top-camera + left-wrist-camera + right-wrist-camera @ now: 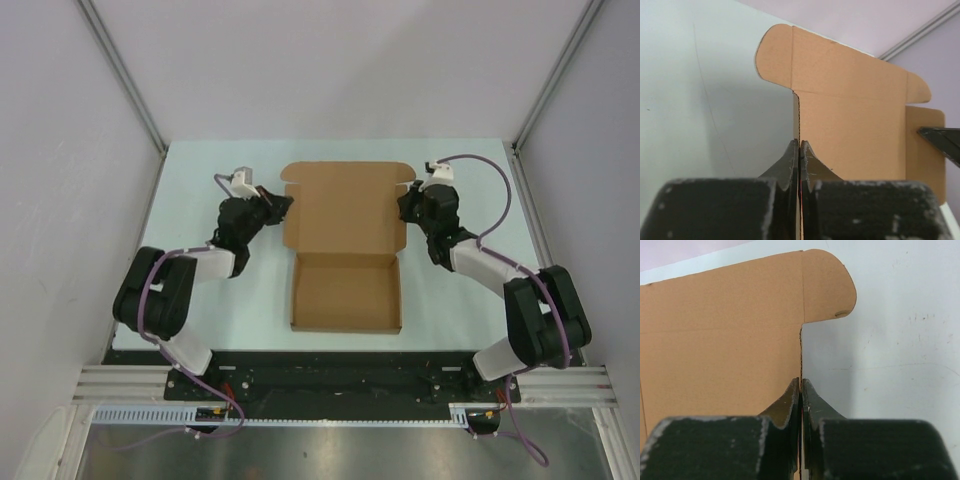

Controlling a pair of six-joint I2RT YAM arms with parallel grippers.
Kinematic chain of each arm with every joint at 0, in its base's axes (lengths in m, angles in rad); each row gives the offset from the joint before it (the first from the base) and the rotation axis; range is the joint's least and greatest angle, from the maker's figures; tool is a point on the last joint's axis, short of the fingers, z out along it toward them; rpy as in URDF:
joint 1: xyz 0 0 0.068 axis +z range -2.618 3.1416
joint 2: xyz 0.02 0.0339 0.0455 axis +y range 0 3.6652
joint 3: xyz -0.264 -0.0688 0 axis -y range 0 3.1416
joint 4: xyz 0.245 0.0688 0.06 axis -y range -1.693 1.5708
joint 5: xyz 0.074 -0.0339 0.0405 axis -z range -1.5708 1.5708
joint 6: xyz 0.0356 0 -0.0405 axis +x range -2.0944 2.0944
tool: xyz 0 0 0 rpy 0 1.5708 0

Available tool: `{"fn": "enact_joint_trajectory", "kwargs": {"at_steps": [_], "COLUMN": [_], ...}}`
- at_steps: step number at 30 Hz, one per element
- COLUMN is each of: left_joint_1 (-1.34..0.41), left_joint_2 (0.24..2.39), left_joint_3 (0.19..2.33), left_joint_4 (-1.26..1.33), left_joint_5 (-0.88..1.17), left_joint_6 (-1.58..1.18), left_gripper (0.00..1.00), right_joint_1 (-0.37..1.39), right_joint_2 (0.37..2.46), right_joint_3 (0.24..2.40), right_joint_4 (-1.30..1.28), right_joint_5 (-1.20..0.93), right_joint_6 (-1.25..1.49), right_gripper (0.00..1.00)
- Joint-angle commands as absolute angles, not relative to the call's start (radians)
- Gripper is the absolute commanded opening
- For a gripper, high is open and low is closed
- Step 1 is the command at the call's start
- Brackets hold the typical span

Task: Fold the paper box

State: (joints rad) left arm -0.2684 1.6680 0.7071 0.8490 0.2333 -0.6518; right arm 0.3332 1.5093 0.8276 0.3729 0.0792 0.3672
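The brown paper box lies in the middle of the table. Its near half is folded up into a shallow tray, and the lid panel is held up off the table toward the back. My left gripper is shut on the lid's left edge. In the left wrist view the thin cardboard edge of the paper box runs between the closed fingertips of the left gripper. My right gripper is shut on the lid's right edge. In the right wrist view the right gripper pinches the side edge of the paper box, just below a rounded corner tab.
The pale table is bounded by grey walls on three sides and by the black base rail at the near edge. The tip of the opposite gripper shows at the right of the left wrist view.
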Motion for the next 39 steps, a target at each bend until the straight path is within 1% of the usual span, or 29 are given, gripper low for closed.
{"fn": "enact_joint_trajectory", "kwargs": {"at_steps": [1,4,8,12,14,22,30,34,39], "left_joint_1": [-0.347,-0.411,-0.509,-0.598,-0.632,-0.684,-0.767,-0.833,-0.905], "left_joint_2": [1.554,1.516,1.483,1.473,1.473,1.479,1.534,1.534,1.484], "left_joint_3": [0.646,0.589,0.560,0.537,0.520,0.399,0.290,0.247,0.204], "left_joint_4": [0.977,1.060,1.083,1.109,1.158,1.359,1.597,1.661,1.706], "left_joint_5": [0.143,0.077,0.003,-0.124,-0.152,-0.219,-0.307,-0.357,-0.429], "left_joint_6": [-0.562,-0.508,-0.459,-0.404,-0.385,-0.380,-0.336,-0.286,-0.200], "left_gripper": [0.00,0.00,0.00,0.00,0.00,0.00,0.00,0.00,0.00], "right_joint_1": [0.413,0.465,0.518,0.584,0.618,0.686,0.805,0.864,0.965], "right_joint_2": [1.427,1.411,1.402,1.410,1.411,1.381,1.347,1.306,1.235], "right_joint_3": [0.804,0.773,0.742,0.724,0.709,0.635,0.546,0.488,0.405], "right_joint_4": [0.428,0.442,0.468,0.483,0.492,0.521,0.537,0.534,0.540], "right_joint_5": [0.167,0.236,0.305,0.382,0.422,0.502,0.623,0.692,0.796], "right_joint_6": [0.304,0.281,0.298,0.307,0.308,0.328,0.327,0.336,0.331], "right_gripper": [0.00,0.00,0.00,0.00,0.00,0.00,0.00,0.00,0.00]}}
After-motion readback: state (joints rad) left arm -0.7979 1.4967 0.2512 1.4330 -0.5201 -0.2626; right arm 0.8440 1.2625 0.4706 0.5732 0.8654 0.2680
